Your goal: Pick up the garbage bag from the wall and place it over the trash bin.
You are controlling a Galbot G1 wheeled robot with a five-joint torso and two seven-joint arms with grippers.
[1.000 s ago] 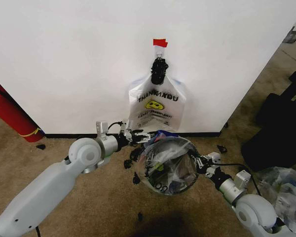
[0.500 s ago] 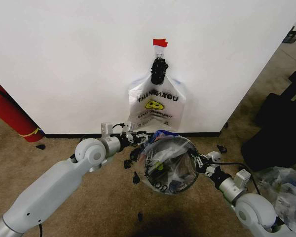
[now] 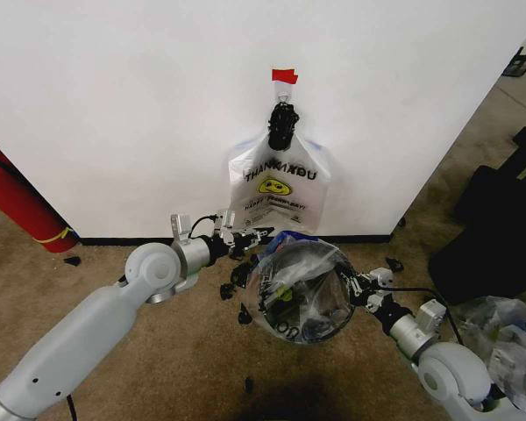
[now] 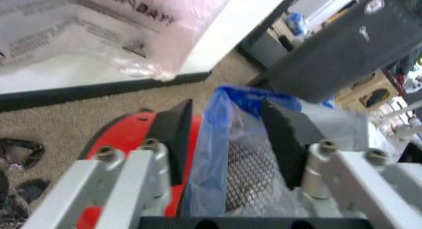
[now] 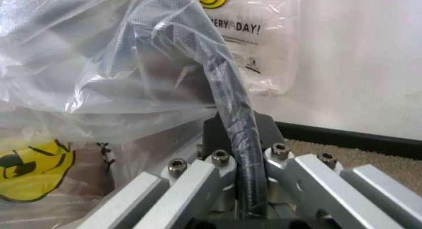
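Garbage bag (image 3: 300, 289) is draped over the trash bin (image 3: 285, 338) on the carpet just in front of the wall, with a gripper on each side of it. The left gripper (image 3: 256, 235) sits at the bin's wall-side left edge, and in the left wrist view its two black fingers (image 4: 177, 132) are spread apart with the bag's blue edge (image 4: 218, 140) running between them, so it's open around the plastic rather than pinching it. You can see the bin's mesh wall (image 4: 254, 169) and red base (image 4: 125, 135) right under that.

The right gripper (image 3: 355, 286) is on the opposite side, and in the right wrist view it's clamped onto the black rim of the bin (image 5: 238, 135), with the clear film of the bag (image 5: 118, 66) bunched over it.

Further out, the whiter smiley bag (image 3: 279, 189) hangs flat on the wall from a hook under a bit of red tape (image 3: 284, 76). A red fire extinguisher (image 3: 17, 203) leans at the far left, and a heap of clear plastic (image 3: 508, 338) lies on the floor at the right.
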